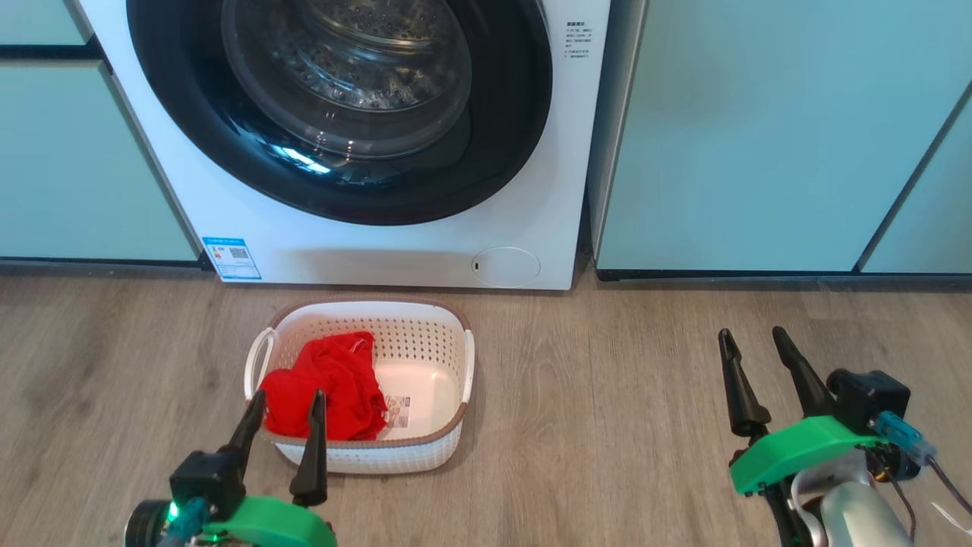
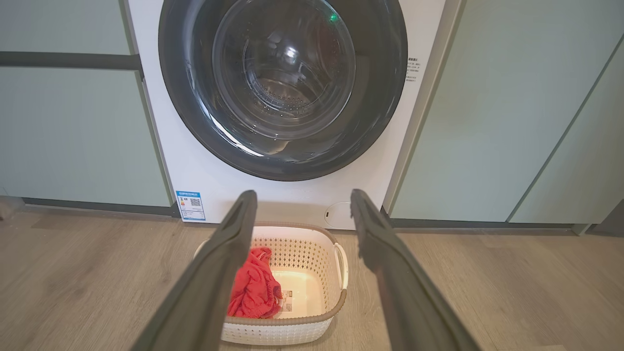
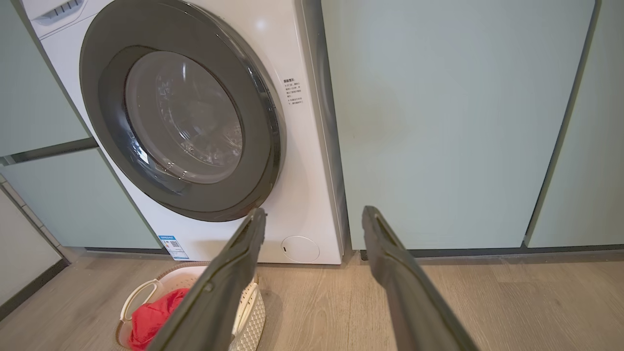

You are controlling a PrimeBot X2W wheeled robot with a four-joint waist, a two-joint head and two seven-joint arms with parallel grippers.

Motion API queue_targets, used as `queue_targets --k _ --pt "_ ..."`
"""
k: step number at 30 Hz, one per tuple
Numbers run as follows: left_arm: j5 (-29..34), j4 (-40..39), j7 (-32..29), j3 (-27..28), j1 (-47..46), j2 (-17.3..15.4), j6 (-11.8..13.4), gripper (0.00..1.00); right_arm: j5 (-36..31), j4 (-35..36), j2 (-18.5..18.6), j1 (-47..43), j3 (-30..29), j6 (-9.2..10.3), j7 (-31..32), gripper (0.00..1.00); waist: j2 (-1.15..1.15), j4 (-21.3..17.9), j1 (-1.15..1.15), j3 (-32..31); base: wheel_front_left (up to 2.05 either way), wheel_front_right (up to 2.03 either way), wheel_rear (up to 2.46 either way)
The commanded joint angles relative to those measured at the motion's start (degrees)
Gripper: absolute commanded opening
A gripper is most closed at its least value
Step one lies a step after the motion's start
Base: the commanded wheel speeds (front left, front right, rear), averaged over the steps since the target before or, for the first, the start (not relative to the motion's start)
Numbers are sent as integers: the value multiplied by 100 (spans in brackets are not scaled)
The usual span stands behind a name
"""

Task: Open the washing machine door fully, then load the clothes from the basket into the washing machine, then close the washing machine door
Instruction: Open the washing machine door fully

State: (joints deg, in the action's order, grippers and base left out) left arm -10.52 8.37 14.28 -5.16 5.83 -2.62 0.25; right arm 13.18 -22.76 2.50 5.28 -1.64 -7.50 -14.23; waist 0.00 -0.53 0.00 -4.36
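Head view: washing machine door (image 1: 345, 83) shut flush against the white washing machine (image 1: 380, 254); nothing loaded yet. Basket (image 1: 364, 456) sits on the floor (image 1: 607, 395) just in front of the machine, red clothes (image 1: 330, 391) heaped in its left half. Left gripper (image 1: 288, 396) hangs over the basket's near rim, its 2 fingers moderately spread and empty. Right gripper (image 1: 752, 334) is well off to the right above bare floor, likewise parted and holding nothing. Step in hand, I judge: door first. No handle clearly visible; right wrist view hints the door's right edge stands slightly proud. Hook there, swing wide, mind the basket below.
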Motion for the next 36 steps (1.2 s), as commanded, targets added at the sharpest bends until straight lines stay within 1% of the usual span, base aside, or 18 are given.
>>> queue_targets --k 1,13,27,28,29,30,31,36 --pt "59 -195 72 204 -245 -26 33 100 -9 154 38 320 124 1 -77 100 0 5 0 -1 0 0 0" --pt "81 -97 72 204 -232 -26 107 100 34 188 38 312 121 1 -77 100 0 7 0 -34 0 0 0" --pt "22 -62 72 185 -222 -26 50 100 -6 238 38 297 148 1 -77 100 0 -12 0 -25 0 0 0" --pt "21 -64 72 181 -226 -26 45 100 -3 234 38 291 165 1 -77 95 0 -8 0 -16 0 0 0" --pt "25 -65 72 175 -230 -26 40 100 -2 235 38 289 178 1 -77 47 0 -4 0 -6 0 0 0" --pt "29 -67 72 168 -234 -26 38 100 1 242 38 290 187 1 -77 15 0 -1 0 7 0 0 0" --pt "30 -70 72 161 -238 -26 40 100 2 256 38 294 192 1 -77 0 0 4 0 24 0 0 0" --pt "-19 -72 72 150 -271 -26 85 100 -13 320 38 317 165 1 -77 0 0 67 0 177 0 0 0"
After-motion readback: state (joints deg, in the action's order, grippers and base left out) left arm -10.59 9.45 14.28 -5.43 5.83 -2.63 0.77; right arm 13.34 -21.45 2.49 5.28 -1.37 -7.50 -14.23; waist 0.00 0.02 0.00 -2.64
